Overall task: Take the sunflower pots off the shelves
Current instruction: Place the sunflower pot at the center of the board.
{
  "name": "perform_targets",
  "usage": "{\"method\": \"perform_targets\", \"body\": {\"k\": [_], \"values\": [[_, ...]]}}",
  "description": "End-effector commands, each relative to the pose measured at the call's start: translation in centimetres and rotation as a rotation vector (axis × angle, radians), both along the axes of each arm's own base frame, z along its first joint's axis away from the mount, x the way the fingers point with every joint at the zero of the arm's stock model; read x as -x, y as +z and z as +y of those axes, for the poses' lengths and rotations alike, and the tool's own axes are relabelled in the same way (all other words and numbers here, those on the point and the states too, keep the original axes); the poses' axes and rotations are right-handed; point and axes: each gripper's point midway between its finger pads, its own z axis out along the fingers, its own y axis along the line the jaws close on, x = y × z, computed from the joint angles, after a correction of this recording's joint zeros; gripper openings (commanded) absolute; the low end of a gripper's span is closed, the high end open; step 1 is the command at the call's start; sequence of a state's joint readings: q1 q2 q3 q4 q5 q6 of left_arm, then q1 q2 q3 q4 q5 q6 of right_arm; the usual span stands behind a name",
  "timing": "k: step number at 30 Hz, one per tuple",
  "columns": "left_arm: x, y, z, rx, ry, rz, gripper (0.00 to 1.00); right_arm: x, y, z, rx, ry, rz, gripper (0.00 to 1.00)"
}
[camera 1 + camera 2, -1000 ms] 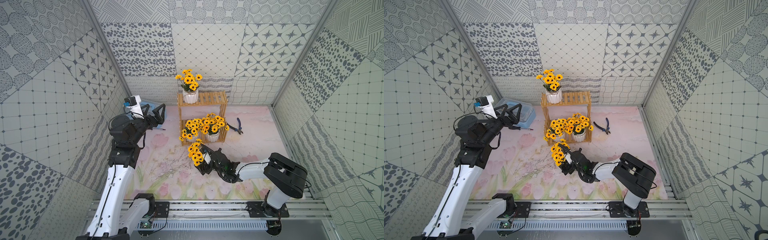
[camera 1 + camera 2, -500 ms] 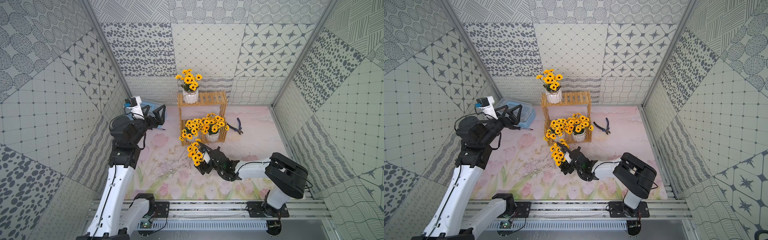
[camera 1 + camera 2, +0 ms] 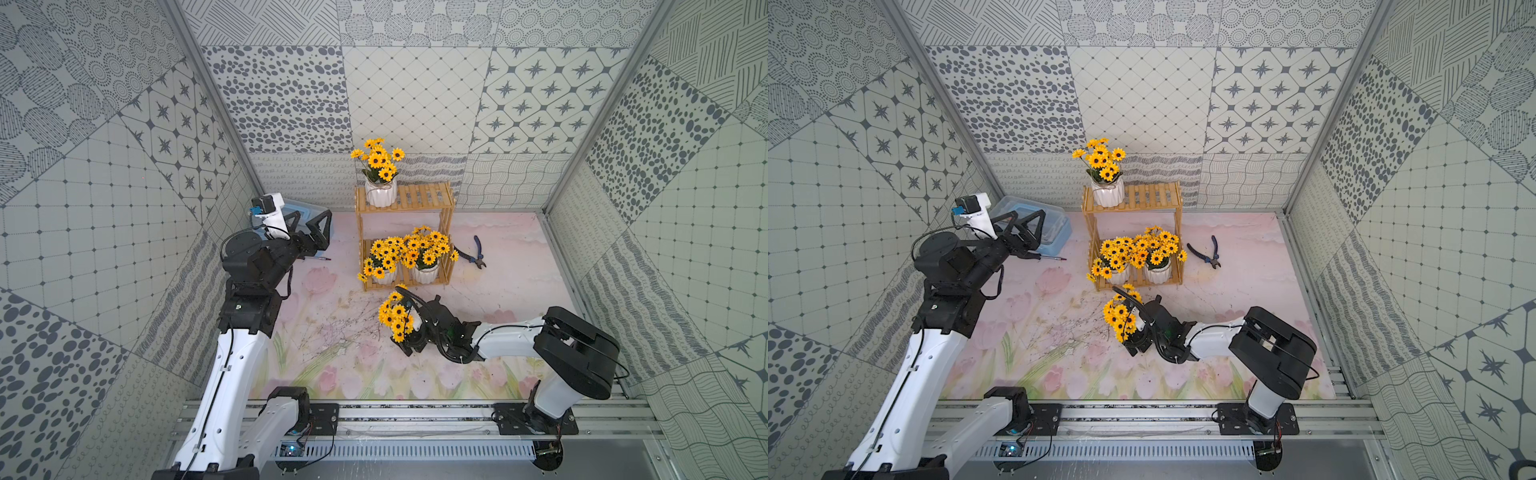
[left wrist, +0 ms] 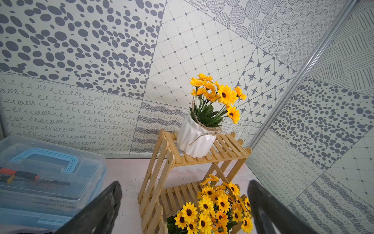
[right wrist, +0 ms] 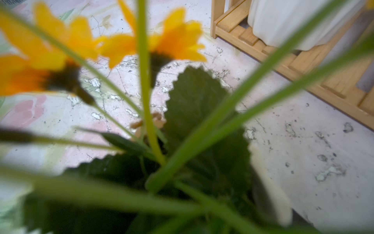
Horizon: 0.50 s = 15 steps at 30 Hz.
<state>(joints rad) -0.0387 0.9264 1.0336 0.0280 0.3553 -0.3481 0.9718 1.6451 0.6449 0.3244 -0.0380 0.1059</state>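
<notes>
My right arm lies low over the floral mat, forearm stretched nearly level toward the front of the shelves. My right gripper sits at one sunflower pot just in front of the shelves' lower tier, apart from the rack. Its stems run up and lean toward my left side. Blooms and leaves cover my fingers in both top views and fill the right wrist view, but my right gripper is open and does not grip the pot; I cannot tell whether its base rests flat.

Behind it, two sunflower pots stand upright side by side on the lower tier, the left-hand pot and the right-hand pot, flowers spilling past the front edge. Blue-handled pliers lie on the mat just right of the shelves.

My left arm stands tall to the left of the shelves, elbow high, wrist bent toward them. My left gripper is spread wide and empty, over a pale blue toolbox.

On the top tier's left end the fourth pot stands upright, twine at its neck.
</notes>
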Motion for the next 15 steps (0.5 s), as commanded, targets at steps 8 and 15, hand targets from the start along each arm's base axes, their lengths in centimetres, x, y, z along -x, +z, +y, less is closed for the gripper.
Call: {"method": "perform_targets", "body": {"k": [8,15], "values": [[-0.6,0.6,0.6,0.010,0.033,-0.026,0.97,1.7,2.5,-0.9,-0.066,0.000,0.054,0.98],[-1.3,0.1,0.4,0.016,0.023,-0.010,0.97,2.2,3.0,-1.1,-0.065,0.021,0.077,0.98]]}}
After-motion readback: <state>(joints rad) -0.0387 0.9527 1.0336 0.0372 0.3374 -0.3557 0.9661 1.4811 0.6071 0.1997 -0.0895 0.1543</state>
